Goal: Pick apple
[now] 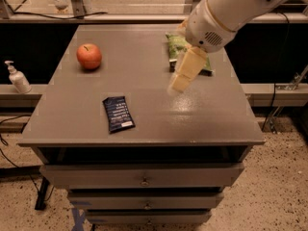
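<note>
The apple [89,56] is small, round and red-orange with a dark stem, and sits on the far left of the grey table top [144,100]. My gripper [180,83] hangs from the white arm over the middle-right of the table, above the surface. It is well to the right of the apple and nearer the front, apart from it. Nothing shows in the gripper.
A dark blue snack bar packet [118,113] lies near the table's front left. A green chip bag [182,49] lies at the back right, partly behind my arm. A white pump bottle [17,78] stands on a ledge left of the table. Drawers are below.
</note>
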You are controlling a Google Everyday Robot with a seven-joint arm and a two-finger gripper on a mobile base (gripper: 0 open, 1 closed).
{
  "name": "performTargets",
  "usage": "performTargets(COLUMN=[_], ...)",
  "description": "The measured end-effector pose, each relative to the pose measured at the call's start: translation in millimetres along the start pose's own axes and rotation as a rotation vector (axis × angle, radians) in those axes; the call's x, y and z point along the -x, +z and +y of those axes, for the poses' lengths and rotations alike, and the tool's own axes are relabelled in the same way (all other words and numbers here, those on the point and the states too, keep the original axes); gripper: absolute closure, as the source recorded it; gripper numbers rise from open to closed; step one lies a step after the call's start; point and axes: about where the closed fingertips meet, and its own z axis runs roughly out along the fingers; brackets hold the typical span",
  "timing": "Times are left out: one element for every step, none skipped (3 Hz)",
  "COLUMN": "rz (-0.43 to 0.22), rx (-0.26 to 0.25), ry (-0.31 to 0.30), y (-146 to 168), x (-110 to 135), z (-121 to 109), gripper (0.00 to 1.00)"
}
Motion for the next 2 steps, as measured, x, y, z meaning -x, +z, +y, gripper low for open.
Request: performTargets(rz=[-0.106,-0.217], rx=[-0.003,0.020], ry=[0.036,0.099], y=[41,84], x=[37,75], z=[-20,-48], gripper=[0.00,0.00])
